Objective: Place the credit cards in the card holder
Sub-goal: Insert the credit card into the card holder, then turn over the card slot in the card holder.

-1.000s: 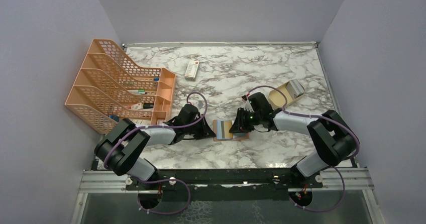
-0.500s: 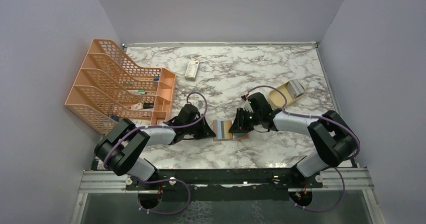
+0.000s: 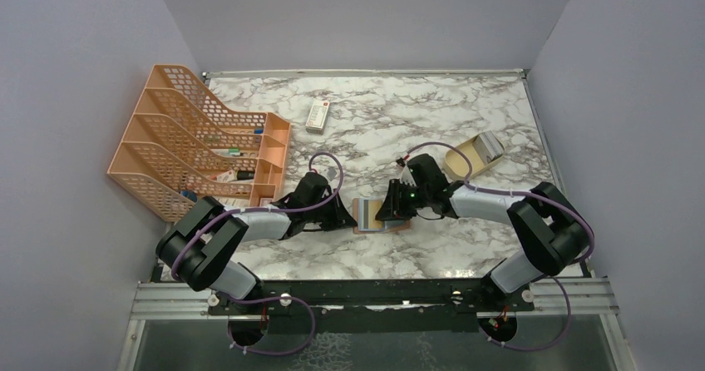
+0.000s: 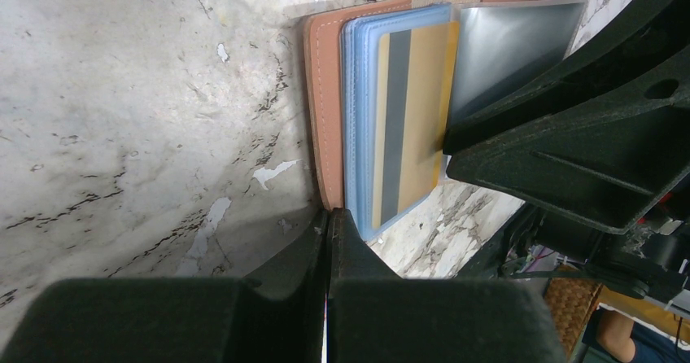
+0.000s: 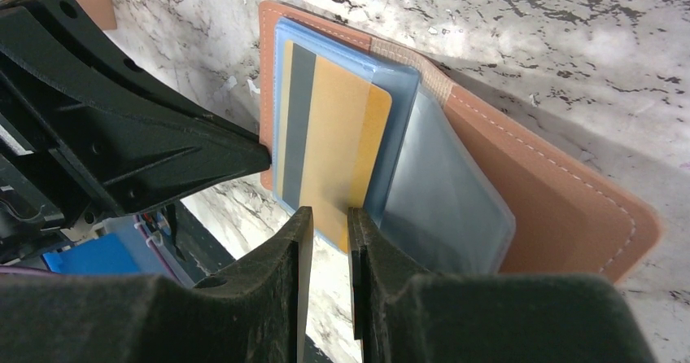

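The card holder is laid open and flat on the marble table, near the front edge and between the two arms. Its brown stitched cover is seen under a stack of pale blue pockets. A gold card with a dark stripe along one long side is lodged in the top pocket, with part of it left sticking out past the pocket's edge. Beside it, a grey translucent pocket is spread over the other half of the cover.

The left fingers are pressed together with no gap shown between them. Their tips are set against the brown border of the holder, at the corner beside the blue pockets.

The right fingers are brought close together, with only a narrow slit left between them. Their tips are placed at the exposed edge of the gold card. Marble and a strip of the card can be seen through the slit. Whether the card's edge is nipped or merely touched cannot be told from these views, since the tips are partly hidden in both wrist views.

Further back on the table, a tan shallow box is found near the right arm. A white remote-like item is laid towards the back. An orange mesh file rack is stood along the left side.
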